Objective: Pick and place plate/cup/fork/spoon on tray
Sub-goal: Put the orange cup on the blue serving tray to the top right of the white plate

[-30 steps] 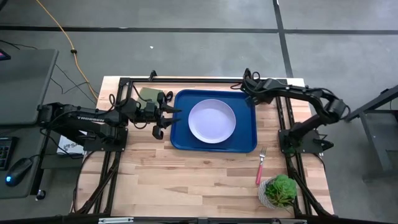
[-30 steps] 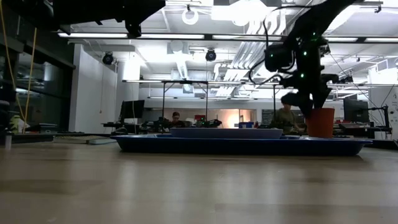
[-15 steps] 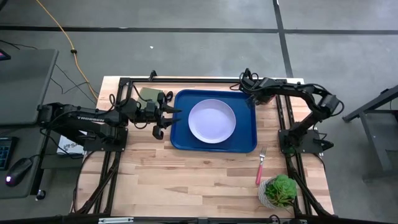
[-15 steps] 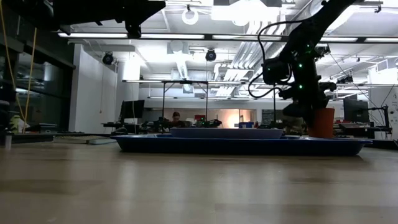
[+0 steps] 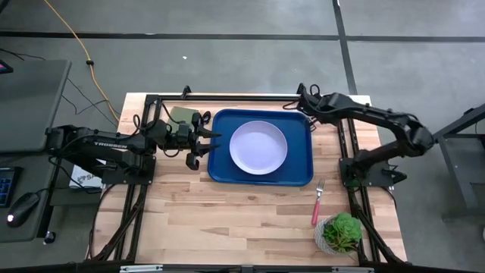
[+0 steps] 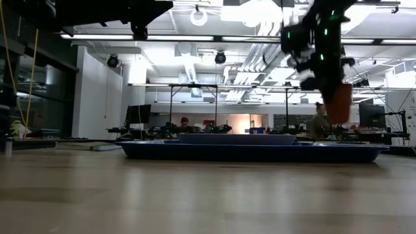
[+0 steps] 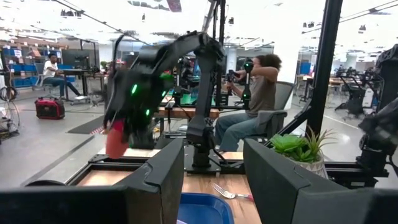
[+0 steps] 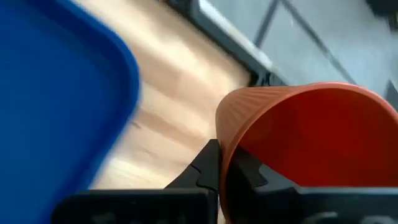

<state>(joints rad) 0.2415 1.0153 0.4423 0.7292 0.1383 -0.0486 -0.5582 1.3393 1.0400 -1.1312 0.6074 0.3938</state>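
The red cup hangs in my right gripper, clear of the table, by the far right corner of the blue tray. In the high view my right gripper hides the cup. The cup also shows in the left wrist view. The pale plate lies flat in the tray. The pink-handled fork lies on the table to the right of the tray's near right corner. My left gripper is open and empty at the tray's left rim. The spoon is not in view. My right gripper pinches the cup's wall at its rim, one finger inside the cup and one outside. The cup is lifted clear of the table and hangs below the gripper, its mouth upward and a little tilted.
An olive-green rectangle lies at the far left, beside my left arm. A potted green plant stands at the near right corner. Bare wood lies along the table's near side. People sit in the room beyond the table.
My right gripper has gone down onto the cup, which stood on the table by the tray's far right corner, and has then gone up with it. The cup is now lifted clear of the table.
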